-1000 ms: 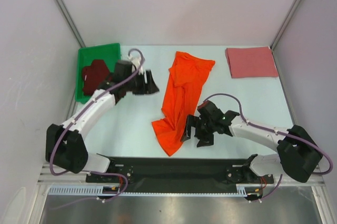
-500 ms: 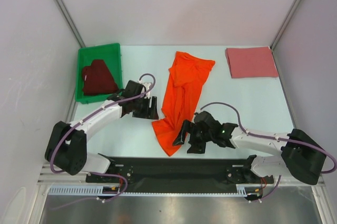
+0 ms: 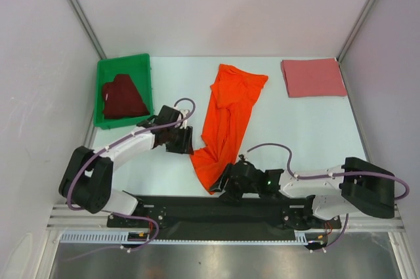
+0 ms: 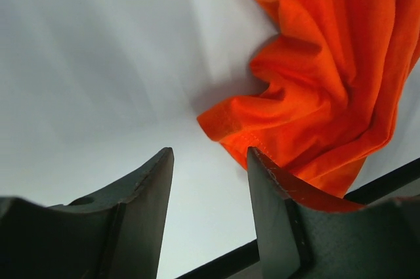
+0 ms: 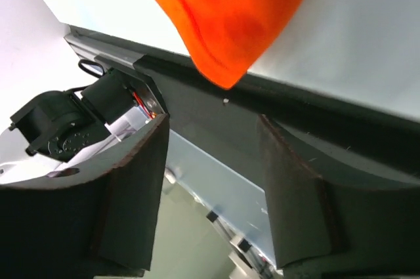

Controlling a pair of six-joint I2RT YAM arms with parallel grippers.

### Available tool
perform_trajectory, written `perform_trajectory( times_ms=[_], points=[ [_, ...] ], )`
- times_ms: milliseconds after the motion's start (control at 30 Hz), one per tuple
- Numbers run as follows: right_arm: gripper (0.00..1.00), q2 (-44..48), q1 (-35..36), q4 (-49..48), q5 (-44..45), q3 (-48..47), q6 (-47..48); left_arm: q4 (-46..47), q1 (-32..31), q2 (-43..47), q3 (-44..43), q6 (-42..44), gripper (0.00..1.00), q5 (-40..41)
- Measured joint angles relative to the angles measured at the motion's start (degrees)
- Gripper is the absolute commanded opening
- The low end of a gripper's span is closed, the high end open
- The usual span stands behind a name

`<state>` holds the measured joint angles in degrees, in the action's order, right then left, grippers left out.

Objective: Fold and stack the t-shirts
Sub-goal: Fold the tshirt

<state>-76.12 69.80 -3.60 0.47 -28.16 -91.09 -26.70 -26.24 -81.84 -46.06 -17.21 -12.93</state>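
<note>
**Two open tools beside the orange t-shirt (image 3: 230,118)**

The orange t-shirt lies in the middle of the worktop (image 3: 295,128). It is a long, crumpled strip. Its far end is wider. Its near end bunches into a corner close to the black strip (image 3: 197,207) along the near edge.

The left tool (image 3: 182,140) sits just to the left of the orange t-shirt, beside its lower half. Its two fingers are apart and nothing is between them. In the left wrist view, a folded orange edge lies right in front of the finger tips on the bare white worktop. One finger is very near the cloth, but I cannot tell if it touches.

The right tool (image 3: 226,184) is down low at the near corner of the orange t-shirt, just to its right. Its two fingers are apart too, and nothing is between them. In the right wrist view, the orange corner shows just past the finger tips, above the black strip.

The pink t-shirt (image 3: 313,77) is well apart from the orange t-shirt, off to its far right. It is folded into a flat, neat shape.

The maroon t-shirt (image 3: 123,98) is off to the left of the orange t-shirt. It lies crumpled inside the green bin (image 3: 125,65).
</note>
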Motion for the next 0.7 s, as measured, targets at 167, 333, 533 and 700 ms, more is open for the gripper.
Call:
perform_trajectory(
  times_ms=[167, 333, 533, 700],
  points=[
    [0.54, -0.44, 4.85, 0.13, 5.40, 0.00, -5.46, -1.46, 0.20, 3.52, 0.74, -1.33, 0.55, 1.55],
    [0.50, -3.21, 5.22, -1.11, 9.70, 0.22, -9.14, -3.69, 0.79, 7.43, 0.07, -2.84, 0.55, 2.34],
    [0.50, -5.92, 5.35, -3.43, 12.04, 0.70, -11.52, -5.31, 0.87, 11.72, -0.46, -4.04, 0.56, 2.36],
    [0.43, -6.91, 5.35, -4.90, 12.81, 0.63, -12.98, -6.75, 0.92, 13.33, -0.48, -4.37, 0.56, 2.54]
  ],
)
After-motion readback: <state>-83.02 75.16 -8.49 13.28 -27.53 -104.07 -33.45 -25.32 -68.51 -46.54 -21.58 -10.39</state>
